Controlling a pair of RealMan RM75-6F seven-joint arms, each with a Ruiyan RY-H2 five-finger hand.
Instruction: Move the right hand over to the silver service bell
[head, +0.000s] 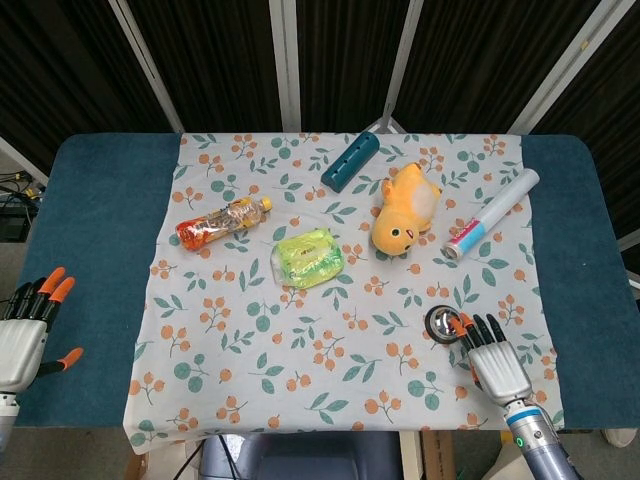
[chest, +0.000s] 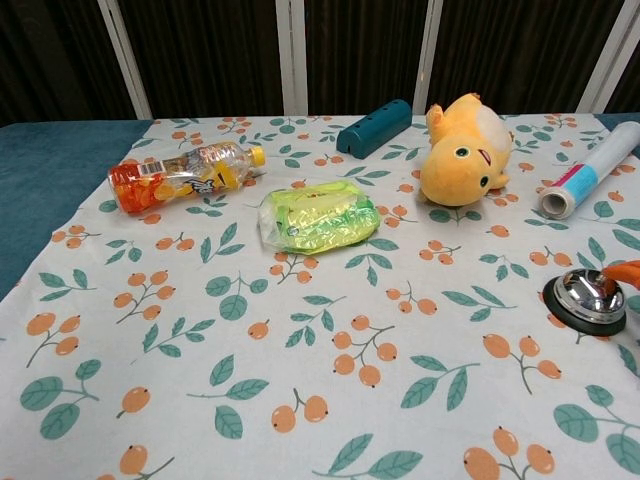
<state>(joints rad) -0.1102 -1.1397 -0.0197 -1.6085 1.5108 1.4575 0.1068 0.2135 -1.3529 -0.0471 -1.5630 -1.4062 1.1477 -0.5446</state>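
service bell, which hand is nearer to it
Right. The right hand has its fingertips at the silver service bell; the left hand is far off at the table's opposite edge.

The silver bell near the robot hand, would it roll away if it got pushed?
Probably not. The silver service bell sits on a wide, flat black base, so it would more likely slide on the cloth than roll or tip. Its shiny dome looks like smooth metal, so fingers might slip on it. It is likely stiff and fairly heavy for its size.
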